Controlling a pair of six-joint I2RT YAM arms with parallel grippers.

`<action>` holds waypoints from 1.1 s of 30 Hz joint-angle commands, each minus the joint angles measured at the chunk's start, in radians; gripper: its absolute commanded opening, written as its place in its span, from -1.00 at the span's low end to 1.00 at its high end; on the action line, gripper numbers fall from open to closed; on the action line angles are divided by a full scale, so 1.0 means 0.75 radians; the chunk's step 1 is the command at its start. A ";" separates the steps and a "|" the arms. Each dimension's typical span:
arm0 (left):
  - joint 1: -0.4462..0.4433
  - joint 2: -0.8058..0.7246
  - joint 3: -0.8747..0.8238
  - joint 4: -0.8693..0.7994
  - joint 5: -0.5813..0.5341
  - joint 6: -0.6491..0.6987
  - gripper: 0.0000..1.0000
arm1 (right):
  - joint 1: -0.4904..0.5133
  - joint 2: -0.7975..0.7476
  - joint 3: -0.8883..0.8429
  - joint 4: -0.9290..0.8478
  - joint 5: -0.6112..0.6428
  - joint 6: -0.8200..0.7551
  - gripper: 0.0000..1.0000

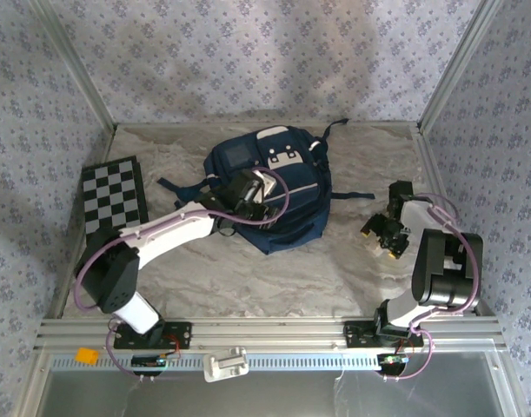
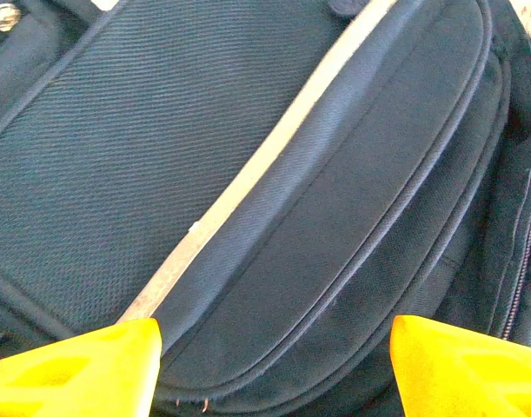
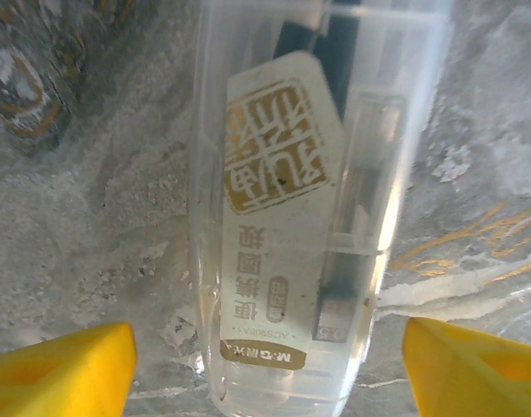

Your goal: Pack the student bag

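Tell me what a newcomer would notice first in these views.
The large navy blue fabric backpack lies mid-table, toward the back, with the left gripper poised open over its light-striped front pocket. Near the right edge, the right gripper straddles a clear plastic tube-shaped case with a white-and-gold label, lying on the marbled table, jaws open either side of it.

A robot lab booth: aluminium frame (image 1: 282, 330), floral wall panels (image 1: 248, 61), checkerboard (image 1: 114, 195) on the table (image 1: 274, 269).
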 commanded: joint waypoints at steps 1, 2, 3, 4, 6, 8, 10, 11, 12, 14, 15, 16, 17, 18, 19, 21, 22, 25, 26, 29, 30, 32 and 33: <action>-0.003 0.051 0.078 0.009 0.053 0.144 0.38 | 0.008 0.040 0.011 0.003 0.023 0.006 0.52; -0.003 0.062 0.086 0.017 0.056 0.164 0.38 | 0.008 0.053 0.015 0.000 0.016 0.005 0.47; -0.005 0.074 0.096 0.022 0.057 0.192 0.38 | 0.008 0.067 0.022 -0.007 0.015 -0.006 0.40; -0.004 0.086 0.108 0.020 0.058 0.219 0.38 | 0.009 0.066 0.025 -0.009 0.012 -0.012 0.34; -0.004 0.112 0.145 -0.013 0.080 0.276 0.38 | 0.011 0.046 0.025 -0.010 0.020 -0.022 0.24; -0.009 0.138 0.183 -0.057 0.111 0.332 0.39 | 0.009 0.029 0.027 -0.016 0.024 -0.028 0.13; -0.021 0.171 0.216 -0.083 0.103 0.376 0.40 | -0.004 0.023 0.026 -0.027 -0.001 -0.044 0.03; -0.024 0.183 0.224 -0.086 0.099 0.391 0.40 | -0.006 0.017 0.023 -0.024 -0.001 -0.057 0.01; -0.028 0.198 0.232 -0.084 0.089 0.403 0.40 | -0.005 0.009 0.022 -0.025 -0.003 -0.063 -0.01; -0.033 0.225 0.258 -0.110 0.092 0.437 0.40 | 0.000 -0.010 0.019 -0.032 -0.003 -0.073 -0.07; -0.041 0.233 0.264 -0.112 0.077 0.455 0.40 | 0.002 -0.022 0.017 -0.039 0.001 -0.077 -0.09; -0.053 0.239 0.264 -0.107 0.060 0.475 0.41 | 0.002 -0.032 0.014 -0.042 -0.001 -0.081 -0.11; -0.062 0.244 0.264 -0.095 0.045 0.494 0.43 | 0.002 -0.041 0.014 -0.046 -0.003 -0.084 -0.11; -0.072 0.256 0.264 -0.081 0.032 0.512 0.44 | 0.006 -0.049 0.011 -0.048 -0.010 -0.087 -0.12; -0.078 0.273 0.264 -0.060 0.008 0.528 0.44 | 0.014 -0.059 0.011 -0.052 -0.011 -0.088 -0.13; -0.085 0.315 0.294 -0.051 -0.068 0.553 0.43 | 0.024 -0.075 0.013 -0.073 -0.011 -0.093 -0.14; -0.084 0.338 0.311 -0.040 -0.126 0.560 0.43 | 0.027 -0.087 0.012 -0.084 -0.013 -0.099 -0.14; -0.071 0.389 0.352 -0.012 -0.249 0.593 0.32 | 0.049 -0.129 -0.002 -0.107 -0.053 -0.108 -0.16; -0.063 0.396 0.364 -0.014 -0.252 0.600 0.25 | 0.066 -0.142 -0.002 -0.121 -0.054 -0.108 -0.16; -0.039 0.379 0.407 -0.033 -0.230 0.601 -0.02 | 0.122 -0.204 -0.002 -0.168 -0.056 -0.104 -0.17; -0.030 0.369 0.418 -0.038 -0.216 0.599 -0.13 | 0.142 -0.229 -0.004 -0.182 -0.060 -0.097 -0.18; -0.013 0.353 0.445 -0.051 -0.184 0.586 -0.34 | 0.184 -0.273 -0.003 -0.203 -0.081 -0.074 -0.19; -0.003 0.351 0.465 -0.069 -0.158 0.576 -0.48 | 0.209 -0.293 0.008 -0.223 -0.087 -0.058 -0.20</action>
